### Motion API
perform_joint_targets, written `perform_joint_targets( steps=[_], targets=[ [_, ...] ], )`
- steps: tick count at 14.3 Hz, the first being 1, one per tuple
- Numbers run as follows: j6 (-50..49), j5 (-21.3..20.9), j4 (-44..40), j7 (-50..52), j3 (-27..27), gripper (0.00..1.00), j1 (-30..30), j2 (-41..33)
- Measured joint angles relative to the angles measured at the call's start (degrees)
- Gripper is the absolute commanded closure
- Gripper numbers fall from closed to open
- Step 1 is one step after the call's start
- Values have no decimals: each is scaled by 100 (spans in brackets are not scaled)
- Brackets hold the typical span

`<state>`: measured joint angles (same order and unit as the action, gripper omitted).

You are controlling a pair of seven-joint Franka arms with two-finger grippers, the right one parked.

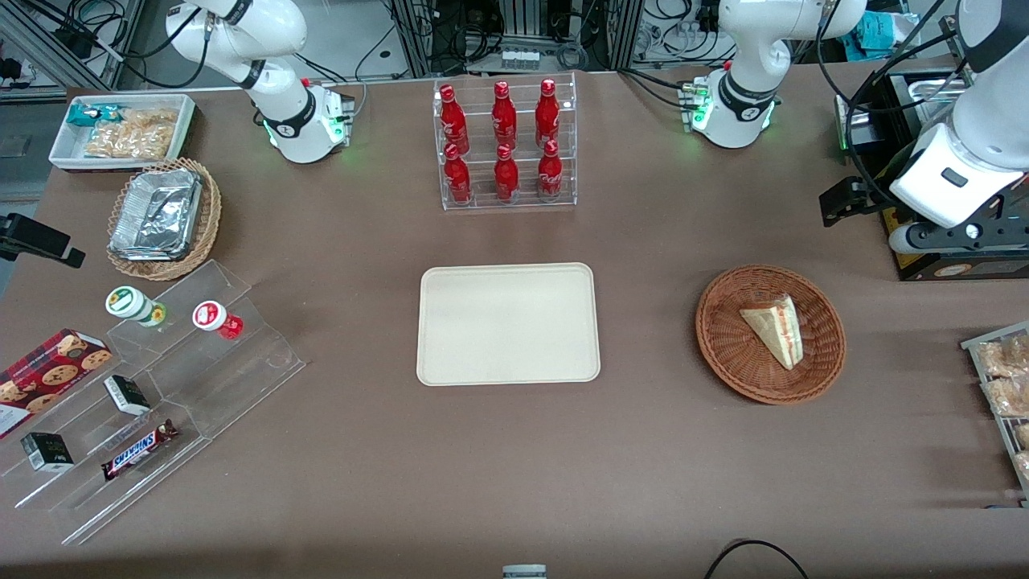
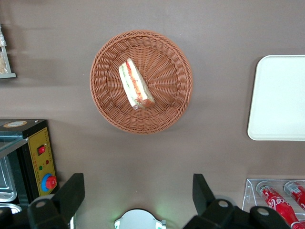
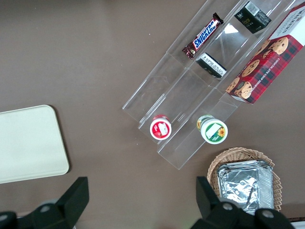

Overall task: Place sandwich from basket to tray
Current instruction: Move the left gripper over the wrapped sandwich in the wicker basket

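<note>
Beside the basket I see the cream tray; my gripper hovers wide open above the sandwich, apart.

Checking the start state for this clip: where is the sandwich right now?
The sandwich lies in the reddish-brown basket, toward the working arm's end of the table, beside the tray. The open gripper hangs above, touching nothing.

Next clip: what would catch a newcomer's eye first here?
Probably the clear rack of red bottles, farther from the front camera than the bare cream tray. Next, the sandwich lying in the reddish-brown basket, with the gripper open high above, holding nothing.
</note>
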<state>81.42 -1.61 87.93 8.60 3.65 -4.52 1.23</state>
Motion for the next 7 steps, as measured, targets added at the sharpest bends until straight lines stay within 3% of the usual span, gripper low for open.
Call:
perform_joint_targets(
  steps=[4,7],
  targets=[
    [200,0,104,-9,0,0,-17,92],
    [1083,-3,944,-9,-36,0,-12,232]
  ],
)
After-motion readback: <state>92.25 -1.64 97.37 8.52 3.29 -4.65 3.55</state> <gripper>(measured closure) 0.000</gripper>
